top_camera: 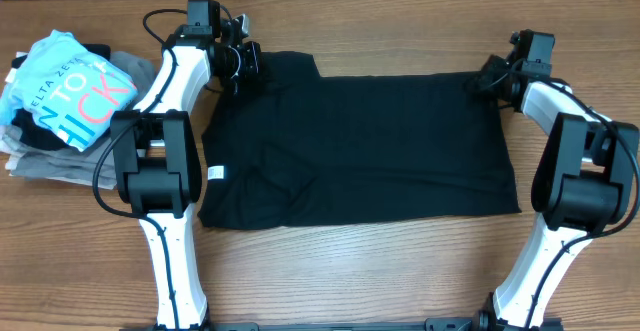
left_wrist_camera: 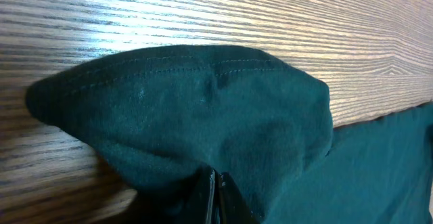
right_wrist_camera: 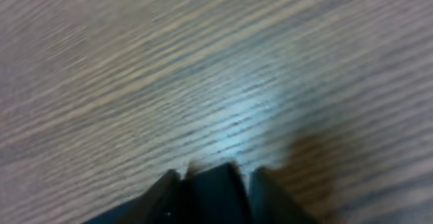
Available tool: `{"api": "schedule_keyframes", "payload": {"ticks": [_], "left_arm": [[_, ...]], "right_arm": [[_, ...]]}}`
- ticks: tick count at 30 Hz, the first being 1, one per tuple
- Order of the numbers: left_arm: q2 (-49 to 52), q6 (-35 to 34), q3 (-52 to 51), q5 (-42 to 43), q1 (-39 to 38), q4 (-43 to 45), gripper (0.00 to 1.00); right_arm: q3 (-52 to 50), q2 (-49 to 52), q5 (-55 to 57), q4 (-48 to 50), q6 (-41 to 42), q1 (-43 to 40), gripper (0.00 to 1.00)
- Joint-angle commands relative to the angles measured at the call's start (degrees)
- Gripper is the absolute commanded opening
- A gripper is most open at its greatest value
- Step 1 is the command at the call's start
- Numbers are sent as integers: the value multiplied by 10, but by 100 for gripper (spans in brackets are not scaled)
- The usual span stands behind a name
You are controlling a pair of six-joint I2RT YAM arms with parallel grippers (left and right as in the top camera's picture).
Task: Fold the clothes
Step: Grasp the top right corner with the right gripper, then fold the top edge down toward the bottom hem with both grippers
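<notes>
Softness governs how the shirt [top_camera: 360,151] will handle. It is thin, limp black cloth, light to lift and with no stiffness of its own, so it will sag and drag from whichever points carry it. It lies spread nearly flat on the counter [top_camera: 400,31] between the two arms, with a small white tag [top_camera: 215,173] at its left edge and a few wrinkles in the near left part. The left claw [top_camera: 243,66] sits at the far left corner. Its wrist view shows the fingers [left_wrist_camera: 203,204] together, clamped on a hump of hemmed cloth drawn up off the wood. The right claw [top_camera: 483,79] is at the far right corner. Its wrist view is blurred, and the dark shapes at the bottom edge may be fingers with cloth between them. They stand apart, but I cannot tell whether they are clamped on it. The best holds, in my judgement, are the matching corners along one edge. They should be pinched at the stitched hem, where the cloth is doubled and less likely to slip. Lifting both corners evenly should keep the fold line straight. A pile [top_camera: 40,156] of other clothes lies beyond the left arm, apart from the shirt.
</notes>
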Motion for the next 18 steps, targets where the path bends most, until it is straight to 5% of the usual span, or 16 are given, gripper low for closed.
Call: {"api": "schedule_keyframes", "payload": {"ticks": [1,11,18], "left_arm": [[-27,-3,12,11,-3,0,4],[-84,-1,12,17,18,-35,4],[-132,10,12,11,23,-188,4]], "right_arm": [[8,20,3,-4,-1,4,4],[17,-46,5,-84,32,-21,4],[17,-143,6,-274,32,-43,4]]}}
